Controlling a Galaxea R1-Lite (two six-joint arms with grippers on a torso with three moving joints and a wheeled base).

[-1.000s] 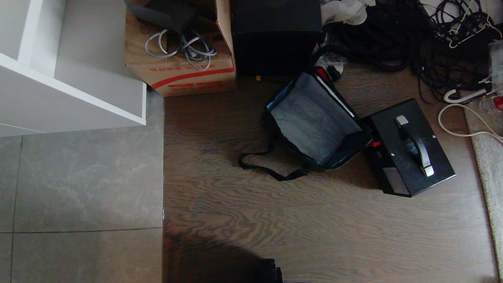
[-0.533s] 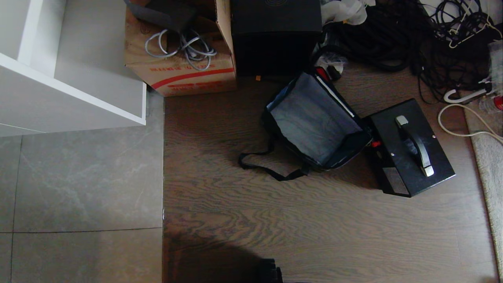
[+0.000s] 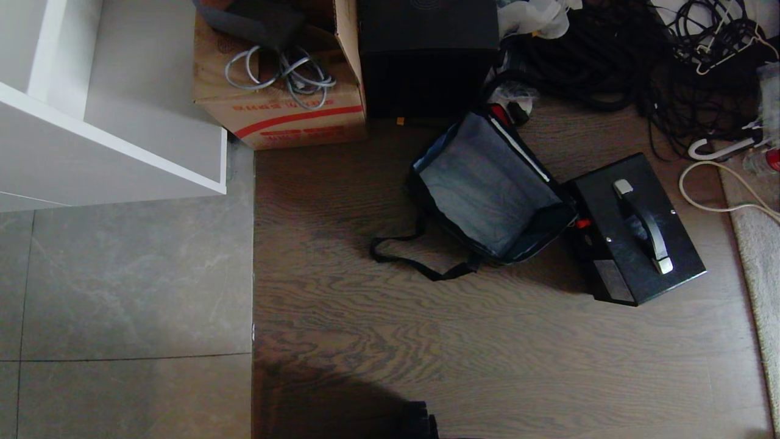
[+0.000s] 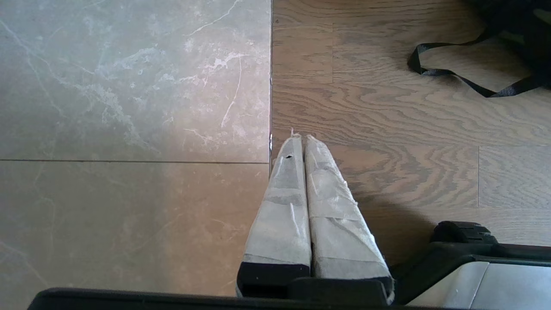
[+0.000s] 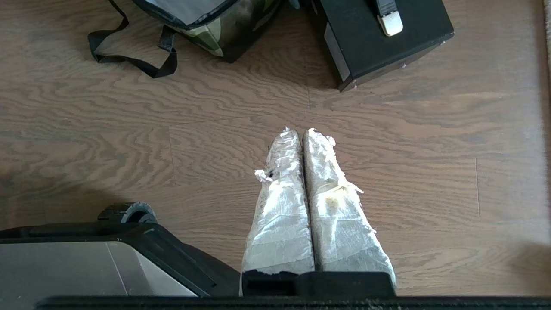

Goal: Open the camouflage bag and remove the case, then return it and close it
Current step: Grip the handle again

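Note:
The camouflage bag [image 3: 487, 189] stands open on the wood floor, its grey inside empty and its black strap [image 3: 414, 259] trailing toward me. Its camouflage side [image 5: 219, 32] shows in the right wrist view. The black case [image 3: 637, 228] sits on the floor right beside the bag, handle [image 3: 643, 225] up, a red knob [image 3: 582, 223] facing the bag. Neither arm shows in the head view. My left gripper [image 4: 301, 137] hangs shut and empty over the seam between tile and wood. My right gripper [image 5: 298, 131] is shut and empty above bare wood, short of the case [image 5: 379, 38].
A cardboard box [image 3: 280, 91] with grey cables and a taller black box [image 3: 426, 55] stand behind the bag. Tangled black cables [image 3: 640, 61] lie at the back right, a white cabinet [image 3: 109, 110] at the left, a rug edge [image 3: 762, 244] at the right.

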